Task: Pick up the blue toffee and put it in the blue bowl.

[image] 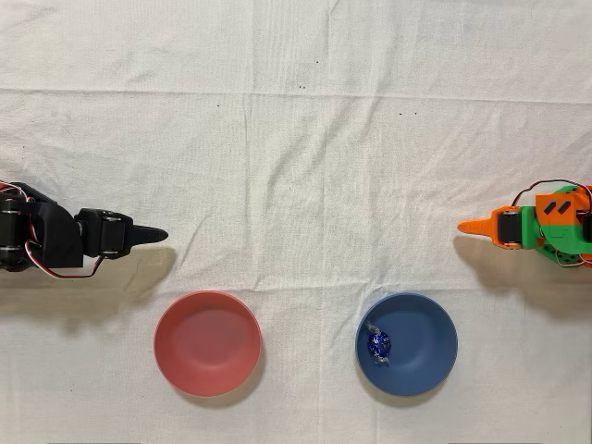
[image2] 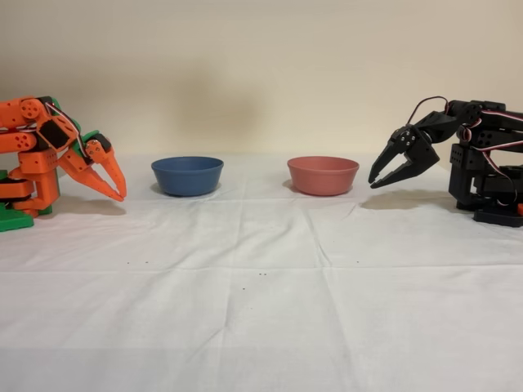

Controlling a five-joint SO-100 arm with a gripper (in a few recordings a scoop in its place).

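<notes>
The tiny round blue toffee (image: pixel 379 346), wrapped in shiny dark-blue foil with silvery twisted ends, lies inside the round matte dark-blue bowl (image: pixel 427 356), on the bowl's floor toward its left wall in the overhead view. In that view the blue bowl stands on the white cloth-covered table (image: pixel 296 185) near the bottom edge, right of centre. A round matte red-pink bowl (image: pixel 206 343) of like size stands well apart to its left, also near the bottom edge.

The orange gripper (image2: pixel 120 194) hangs low at the table's left edge in the fixed view, well apart from the blue bowl (image2: pixel 187 175), its pointed fingers nearly together and holding nothing. In the overhead view it (image: pixel 465 227) points inward from the right edge. The idle black arm (image: pixel 55 240) sits at the opposite edge.
</notes>
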